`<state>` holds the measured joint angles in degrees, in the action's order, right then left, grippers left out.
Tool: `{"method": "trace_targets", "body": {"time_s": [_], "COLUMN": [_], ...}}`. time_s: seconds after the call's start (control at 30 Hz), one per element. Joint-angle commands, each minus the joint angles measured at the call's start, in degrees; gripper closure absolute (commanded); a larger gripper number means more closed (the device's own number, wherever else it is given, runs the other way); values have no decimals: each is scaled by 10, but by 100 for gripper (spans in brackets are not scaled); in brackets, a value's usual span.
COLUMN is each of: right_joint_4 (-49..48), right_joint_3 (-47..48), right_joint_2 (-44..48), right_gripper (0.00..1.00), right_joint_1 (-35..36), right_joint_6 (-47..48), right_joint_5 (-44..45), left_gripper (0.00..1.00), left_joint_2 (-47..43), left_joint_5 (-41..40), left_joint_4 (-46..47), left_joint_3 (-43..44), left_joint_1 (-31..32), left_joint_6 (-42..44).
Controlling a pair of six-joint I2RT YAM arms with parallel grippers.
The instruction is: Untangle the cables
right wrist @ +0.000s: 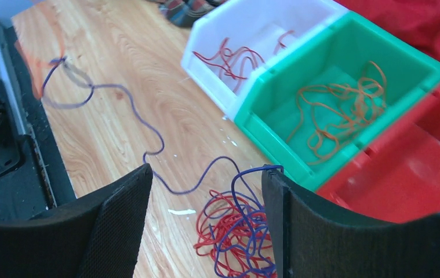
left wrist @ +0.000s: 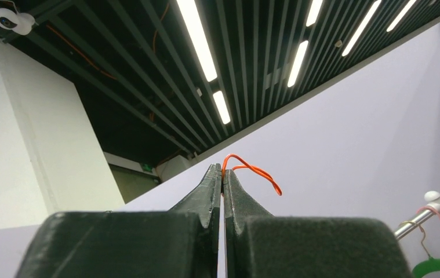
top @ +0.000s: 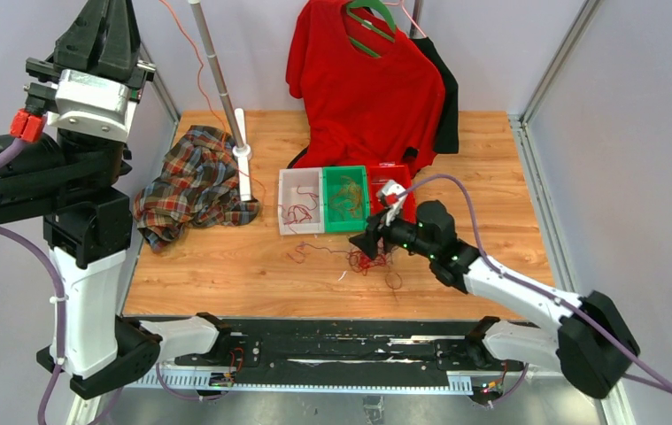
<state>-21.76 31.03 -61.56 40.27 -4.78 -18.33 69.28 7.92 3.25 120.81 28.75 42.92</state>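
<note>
Where the tangle of red and blue cables (right wrist: 235, 234) lies on the wooden table (top: 226, 266), it sits just in front of the green bin (right wrist: 269, 145) and the red bin (right wrist: 408, 168), close to their front walls. Bare wood opens to its left and toward the black rail at the near edge. The right gripper (right wrist: 206, 174) hovers low over it with its jaws spread wide, one finger on each side of the heap and a loop of blue cable caught on the right one. One blue cable (right wrist: 148, 133) trails out of the heap across the open wood toward the left.

The left gripper (left wrist: 223, 176) is raised high above the table's left side, pointing up at the ceiling. Its jaws are pressed together on an orange cable (left wrist: 252, 171) that loops out past the fingertips.

Only the left wrist view shows that pinch. The right wrist view and the top view show the contents of the bins: red strands in the white bin (right wrist: 208, 87) and orange strands in the green one. The top view shows the plaid shirt (top: 195, 181) at the foot of the pole (top: 221, 88) and the red T-shirt (top: 363, 80) hanging behind the bins.
</note>
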Motion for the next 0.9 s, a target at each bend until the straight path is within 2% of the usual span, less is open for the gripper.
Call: {"method": "trace_targets", "body": {"time_s": [0.0,0.13,0.3,0.37,0.47,0.6,0.87], "right_joint_4": [-33,-10,60,27,-2,-3,-42], "right_joint_3": [58,90,117,99,84,117,184], "right_joint_2": [-66,-104,-100,-94,-96,-155,-278], "right_gripper": [31,32,36,36,33,32,32], "right_joint_1": [22,48,50,58,77,78,95], "right_joint_6": [54,64,-3,-4,68,115,131], "right_joint_5": [-87,-92,-132,-129,-78,-58,-148], "left_gripper": [99,99,99,99,100,99,100], "left_joint_2": [-2,-4,-12,-14,-10,-2,2], "left_joint_5": [5,8,12,12,13,14,15], "left_joint_4": [-4,-11,-14,-14,-14,-17,-29], "left_joint_3": [15,14,-1,-7,2,29,50], "left_joint_1": [3,3,3,4,4,3,3], "left_joint_6": [-2,5,5,3,1,3,18]}}
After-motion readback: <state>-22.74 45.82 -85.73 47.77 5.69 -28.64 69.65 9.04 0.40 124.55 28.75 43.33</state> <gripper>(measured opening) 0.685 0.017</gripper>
